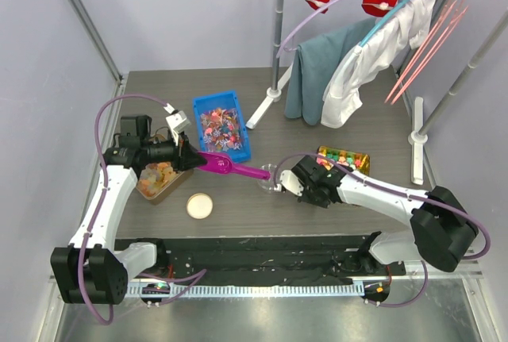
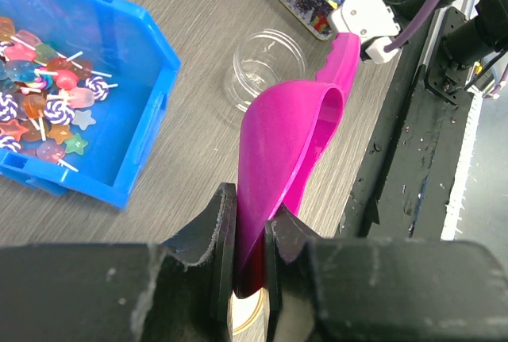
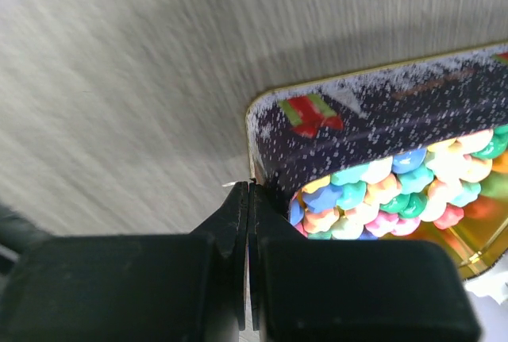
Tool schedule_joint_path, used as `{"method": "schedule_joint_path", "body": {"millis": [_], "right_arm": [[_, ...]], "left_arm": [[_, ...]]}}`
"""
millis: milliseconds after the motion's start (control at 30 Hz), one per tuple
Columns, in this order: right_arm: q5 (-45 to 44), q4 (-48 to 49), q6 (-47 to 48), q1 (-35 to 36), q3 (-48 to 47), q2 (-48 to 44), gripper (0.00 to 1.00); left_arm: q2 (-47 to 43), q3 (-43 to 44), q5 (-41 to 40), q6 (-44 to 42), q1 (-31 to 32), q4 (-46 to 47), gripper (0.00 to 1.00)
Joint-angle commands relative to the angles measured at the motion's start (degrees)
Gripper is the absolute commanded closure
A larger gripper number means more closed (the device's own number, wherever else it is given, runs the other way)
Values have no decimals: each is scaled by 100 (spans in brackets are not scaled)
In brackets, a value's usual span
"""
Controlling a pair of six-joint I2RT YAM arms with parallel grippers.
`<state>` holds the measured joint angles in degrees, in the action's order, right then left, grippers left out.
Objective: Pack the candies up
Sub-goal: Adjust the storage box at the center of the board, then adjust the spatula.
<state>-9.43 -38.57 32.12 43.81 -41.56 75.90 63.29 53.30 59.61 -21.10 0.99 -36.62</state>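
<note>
The candies [image 1: 220,124] lie in a blue bin [image 1: 240,149] at the back of the table. They also show in the left wrist view [image 2: 40,88]. My left gripper [image 1: 197,159] [image 2: 250,215] is shut on the bowl end of an empty magenta scoop [image 1: 230,168] [image 2: 294,136]. Its handle points right toward an empty clear jar [image 1: 269,176] [image 2: 266,64]. My right gripper [image 1: 287,180] [image 3: 249,187] is shut and holds nothing I can see. It sits low, right beside the jar and at the corner of the sweets tin.
A dark tin [image 1: 343,158] [image 3: 381,128] of pastel sweets stands right of the jar. A tub of orange gummy pieces [image 1: 157,180] sits under my left arm. A round lid [image 1: 200,205] lies near the front. A clothes rack [image 1: 357,48] stands at the back.
</note>
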Motion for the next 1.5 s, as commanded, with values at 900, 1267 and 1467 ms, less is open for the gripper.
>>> {"method": "schedule_joint_path", "body": {"millis": [900, 1267, 1467], "right_arm": [[1374, -758, 692, -1386, -923, -1155, 81], [100, 542, 426, 425, -1941, -1184, 25], [-24, 946, 550, 1006, -2549, -752, 22]], "left_arm": [[157, 14, 366, 115, -47, 155, 100], [1045, 444, 350, 642, -38, 41, 100], [1361, 734, 121, 1117, -47, 59, 100]]}}
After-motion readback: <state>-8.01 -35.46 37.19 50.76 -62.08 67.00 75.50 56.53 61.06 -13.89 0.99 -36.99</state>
